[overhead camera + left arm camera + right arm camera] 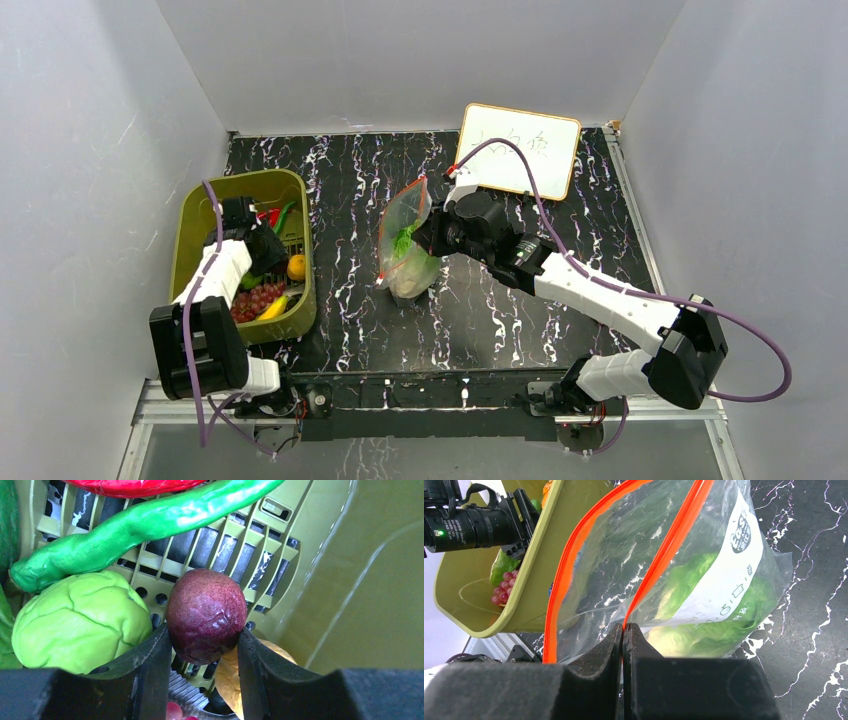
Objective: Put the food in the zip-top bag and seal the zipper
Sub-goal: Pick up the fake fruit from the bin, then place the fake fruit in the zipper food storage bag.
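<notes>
In the left wrist view my left gripper (205, 647) is down inside the olive basket (345, 605), its two fingers pressed against both sides of a dark red round fruit (206, 612). Around it lie a pale green cabbage (80, 622), a long green pepper (135, 530), a red piece (135, 485), an orange piece (227, 677) and grapes (172, 712). My right gripper (623, 630) is shut on one red-orange zipper (669, 545) strip, holding the zip-top bag (704, 565) with its mouth open. Green leafy food (709, 630) lies inside. From above, the bag (405, 245) stands mid-table.
The basket (195, 215) sits at the left of the table with an orange (296, 266), grapes (258, 298) and a banana (272, 308) in it. A white board (520, 150) lies at the back right. Grey walls close in on both sides.
</notes>
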`<state>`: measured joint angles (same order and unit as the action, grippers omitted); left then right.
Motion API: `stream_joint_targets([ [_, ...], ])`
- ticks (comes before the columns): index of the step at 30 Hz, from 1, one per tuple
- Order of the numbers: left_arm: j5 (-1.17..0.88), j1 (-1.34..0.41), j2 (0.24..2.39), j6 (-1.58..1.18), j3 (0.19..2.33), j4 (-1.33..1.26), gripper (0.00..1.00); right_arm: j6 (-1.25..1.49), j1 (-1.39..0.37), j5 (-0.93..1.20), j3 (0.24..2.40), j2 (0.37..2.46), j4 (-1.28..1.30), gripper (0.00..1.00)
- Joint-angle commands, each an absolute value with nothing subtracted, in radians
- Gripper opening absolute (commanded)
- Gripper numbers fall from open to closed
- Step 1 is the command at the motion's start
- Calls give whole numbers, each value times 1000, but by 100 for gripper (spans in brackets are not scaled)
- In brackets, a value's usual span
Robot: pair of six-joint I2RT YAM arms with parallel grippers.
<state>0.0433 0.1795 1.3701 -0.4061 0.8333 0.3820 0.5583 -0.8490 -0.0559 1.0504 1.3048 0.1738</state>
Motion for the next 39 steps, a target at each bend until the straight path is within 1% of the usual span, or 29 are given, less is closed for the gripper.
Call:
stream_joint_targets([
  [1, 26, 179, 1335, -388, 852, 419, 29, 556, -848, -57, 1064, 1271, 116, 0],
  [9, 34, 179, 1217, -381, 891, 457, 23, 561, -848, -61, 1048, 1263, 121, 0],
  [13, 31, 179, 1168, -370, 924, 486, 22, 564, -848, -54, 1049, 1272, 128, 0],
  [20, -47, 179, 1029, -402, 956, 506, 20, 555, -848, -78, 1083, 1272, 168, 0],
  [29, -252, 166, 978, -409, 1058, 546, 20, 598, -848, -65, 1130, 1289, 140, 0],
  [34, -413, 150, 971, -474, 1090, 528, 18, 640, -848, -41, 1129, 1291, 106, 0],
  [39, -609, 116, 961, -527, 1081, 438, 18, 664, -848, -40, 1131, 1296, 79, 0],
])
